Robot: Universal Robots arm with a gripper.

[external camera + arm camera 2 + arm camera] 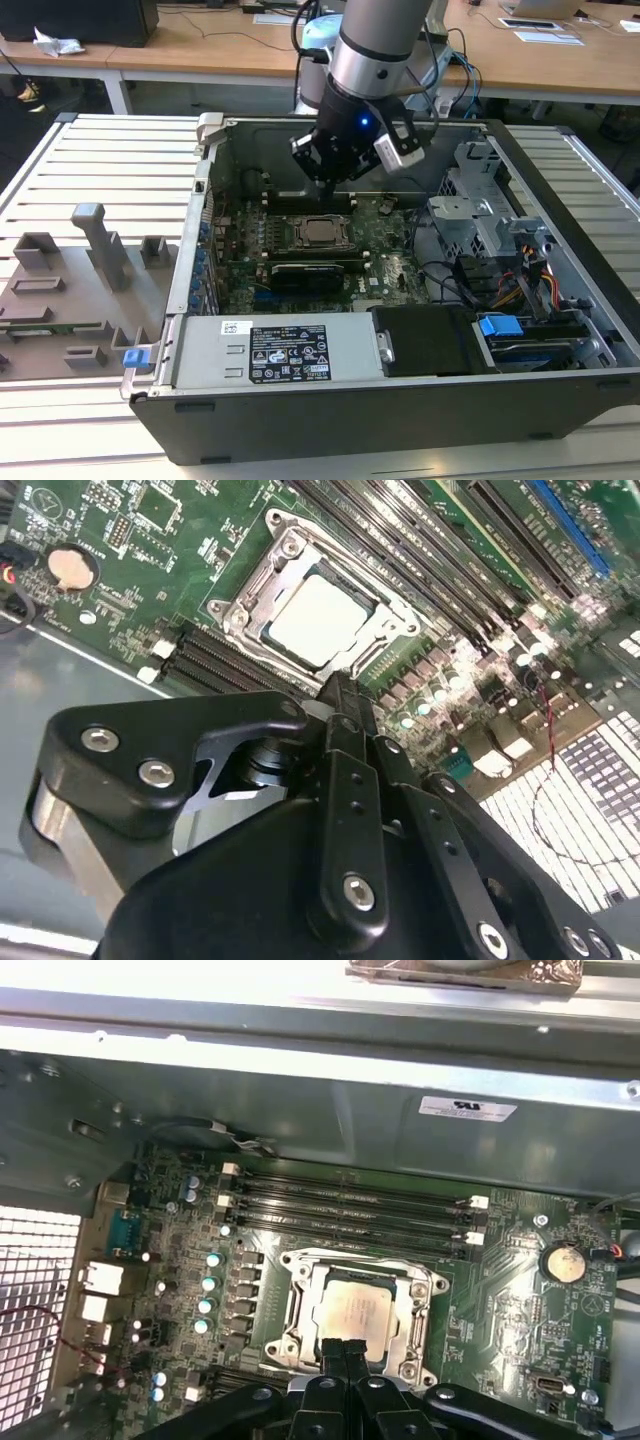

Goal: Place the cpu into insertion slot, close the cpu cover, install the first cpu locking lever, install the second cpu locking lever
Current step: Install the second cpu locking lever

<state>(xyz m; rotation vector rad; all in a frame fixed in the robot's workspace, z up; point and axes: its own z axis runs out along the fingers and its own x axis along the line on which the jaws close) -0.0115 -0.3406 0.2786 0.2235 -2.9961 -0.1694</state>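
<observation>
In the second wrist view the black gripper point(338, 695) sits closest to the lens, its 2 fingers point(345, 780) pressed together into 1 narrow tip with nothing between them. That tip hangs in the air several cm above the socket, clear of the metal. In the first wrist view the same clenched fingertips point(345, 1355) appear in front of the edge of the frame around the chip.

The cpu point(318, 622) lies flat inside the insertion slot point(232, 608), its dull silver top facing up. The cpu cover point(395, 610) is down over it, a thin metal frame whose square cut-out leaves the chip's top showing. In the first wrist view the cpu point(350, 1310) sits level inside the cover point(425, 1305), with 4 long memory slots point(350, 1210) running beside the socket and a round coin battery point(563, 1262) off to one side on the green board.

In the exterior view the arm point(375, 60) reaches down into the open computer case point(400, 415), with the gripper point(325, 180) above the board and the cpu point(320, 232) below it. A grey holder tray point(70, 290) lies outside the case at the exterior view's left.
</observation>
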